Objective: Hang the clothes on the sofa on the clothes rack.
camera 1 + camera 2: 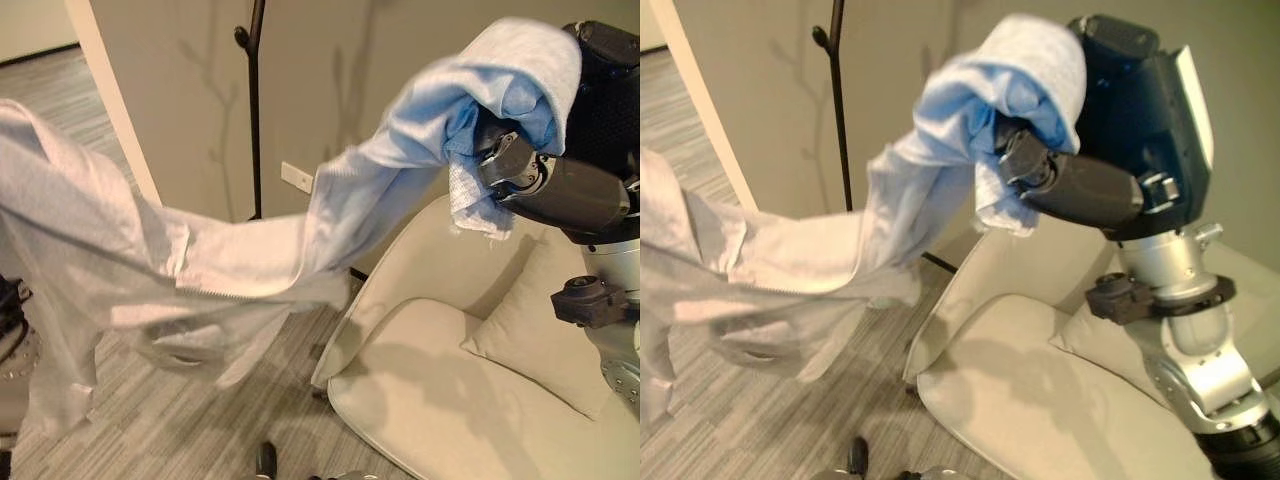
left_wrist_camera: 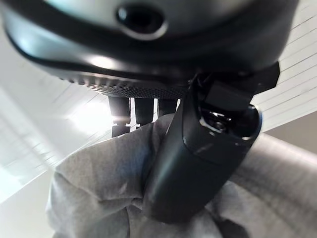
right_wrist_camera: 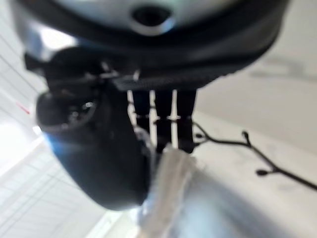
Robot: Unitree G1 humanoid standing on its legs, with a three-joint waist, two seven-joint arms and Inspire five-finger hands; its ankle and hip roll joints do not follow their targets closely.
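Clothing under handling is one pale grey-white zip jacket [image 1: 200, 270], held in the air and stretched between both hands, clear of the cream sofa [image 1: 440, 400].

Right hand [image 1: 1070, 185]: raised high at the right of the eye views, above the sofa back. Its fingers [image 3: 163, 119] are clenched on one end of the jacket, and a bluish-lit bunch of the cloth lies draped over the top of the hand. The right wrist view confirms pale fabric pinched between thumb and fingers.

Left hand [image 2: 198, 148]: the left wrist view shows the thumb and fingers curled round a bunched fold of grey cloth, grasping it. In the eye views the jacket's other end runs off the left edge.

The body of the jacket sags between the two holds, zip line showing, hanging above the striped grey carpet [image 1: 150, 430].

Clothes rack [image 1: 254, 100]: a thin black pole with a short side peg stands against the beige wall behind the jacket. The jacket does not touch it.

A cushion [image 1: 540, 340] rests on the sofa seat.
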